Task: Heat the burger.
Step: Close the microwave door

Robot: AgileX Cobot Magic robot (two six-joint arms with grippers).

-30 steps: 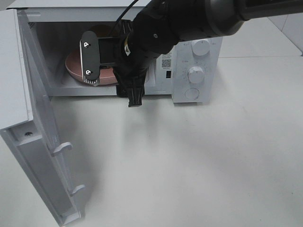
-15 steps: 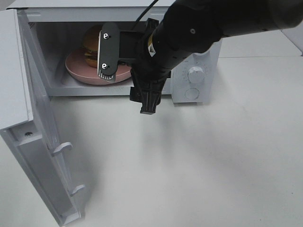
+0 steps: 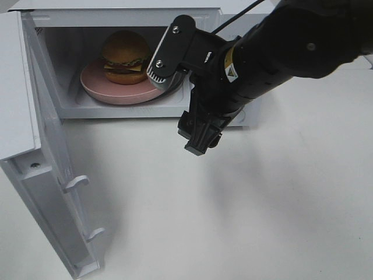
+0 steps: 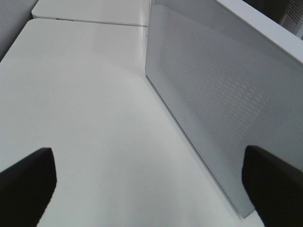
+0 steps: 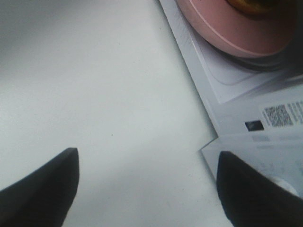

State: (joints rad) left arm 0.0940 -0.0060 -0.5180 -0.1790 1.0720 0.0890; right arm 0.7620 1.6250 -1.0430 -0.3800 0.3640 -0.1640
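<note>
The burger (image 3: 124,53) sits upright on a round pink plate (image 3: 93,87) inside the white microwave oven (image 3: 116,14), near the middle of the cavity. Its golden bun, the lettuce and the cheese are visible. The door (image 3: 49,169) of the oven is swung fully out to the left.

The right arm (image 3: 280,52) reaches across the front of the oven and covers its right side. The right gripper (image 5: 149,189) is outside the cavity, just in front of the opening. In the high view the silver wrist camera housing overlaps the right edge of the plate, but I cannot tell if it touches. In the right wrist view the two dark fingertips (image 5: 42,189) are spread wide apart, with only the white table (image 3: 262,221) between them, so this claw holds nothing. The same view shows the plate rim and a QR label (image 5: 278,115) on the oven front.

The left gripper (image 4: 149,189) is beside the outer, perforated face of the door. Its fingertips are also far apart and nothing is between them.
</note>
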